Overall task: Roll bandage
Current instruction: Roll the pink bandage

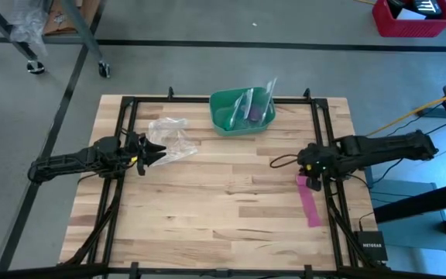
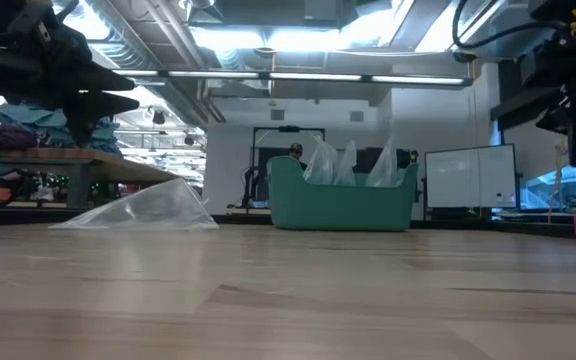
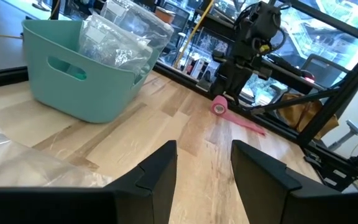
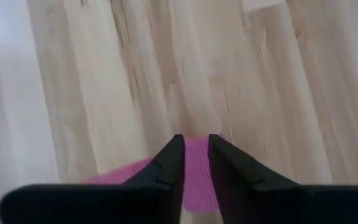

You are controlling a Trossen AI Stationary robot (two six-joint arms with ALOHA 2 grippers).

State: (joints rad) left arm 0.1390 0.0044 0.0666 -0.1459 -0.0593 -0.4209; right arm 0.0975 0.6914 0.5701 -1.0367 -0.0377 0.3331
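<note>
Trailing from its roll beneath the right claw (image 1: pixel 313 183), bandage (image 1: pixel 310 205) runs toward the table's front edge.

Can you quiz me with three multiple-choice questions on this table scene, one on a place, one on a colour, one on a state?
1. Where does the narrow bright pink fabric bandage lie?
A. Inside the bowl
B. On the wooden table by the right arm's tool
C. Under the clear bag

2. What colour is the plastic bowl at the table's far edge?
A. Green
B. Red
C. Yellow

3. How is the bandage now?
A. Fully rolled up
B. Partly rolled, with a flat tail still out
C. Folded in the left tool

Answers:
1 B: in the high view it lies on the table just below the right tool.
2 A: the high view shows it green.
3 B: the left wrist view shows a small roll with a strip trailing from it.
</note>
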